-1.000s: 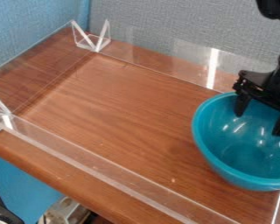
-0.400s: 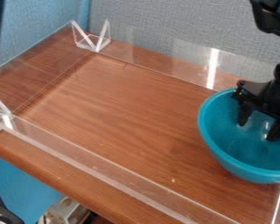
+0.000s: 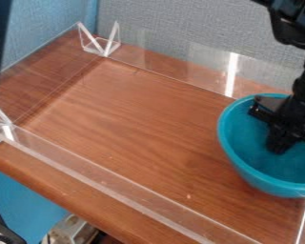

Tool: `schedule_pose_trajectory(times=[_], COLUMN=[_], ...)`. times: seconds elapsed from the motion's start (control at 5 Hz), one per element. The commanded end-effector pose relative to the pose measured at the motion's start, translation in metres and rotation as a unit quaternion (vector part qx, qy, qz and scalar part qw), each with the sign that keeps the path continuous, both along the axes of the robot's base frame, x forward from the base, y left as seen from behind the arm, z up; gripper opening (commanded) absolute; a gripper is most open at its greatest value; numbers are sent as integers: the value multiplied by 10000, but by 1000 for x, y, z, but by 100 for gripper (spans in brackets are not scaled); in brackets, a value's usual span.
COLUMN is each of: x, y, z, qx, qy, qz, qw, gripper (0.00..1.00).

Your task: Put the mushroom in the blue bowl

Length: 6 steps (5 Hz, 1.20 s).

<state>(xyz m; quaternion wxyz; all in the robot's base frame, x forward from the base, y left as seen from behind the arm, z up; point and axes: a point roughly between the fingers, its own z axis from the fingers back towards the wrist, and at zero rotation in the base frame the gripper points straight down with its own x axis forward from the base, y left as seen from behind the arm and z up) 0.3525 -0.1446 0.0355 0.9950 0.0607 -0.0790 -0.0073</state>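
Now the gripper (image 3: 281, 145) is sitting lower inside the blue bowl (image 3: 244, 157) than a second ago, its jaws drawn together instead of spread. The arm is pointing steeply down at the worktop's (image 3: 117, 119) right edge; the mushroom is hidden from view.

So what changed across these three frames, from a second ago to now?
The pincer sank deeper inside the blue bowl, and its fingers, spread apart earlier, have come together; it now reads as shut. Whether it closed on anything cannot be seen, and no mushroom shows in the current view. The bowl sits a little nearer the right edge of the picture than a second ago. The wooden table and its clear walls look unchanged.
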Motion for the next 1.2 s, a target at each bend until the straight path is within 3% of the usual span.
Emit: schedule_pose_trajectory(times=[0.0, 1.0], x=[-1, -26], y=[-1, -3], z=[10, -11], qx=[-129, -231], qy=[-163, 106], qz=[48, 228], qw=[9998, 9994], gripper=[0, 0])
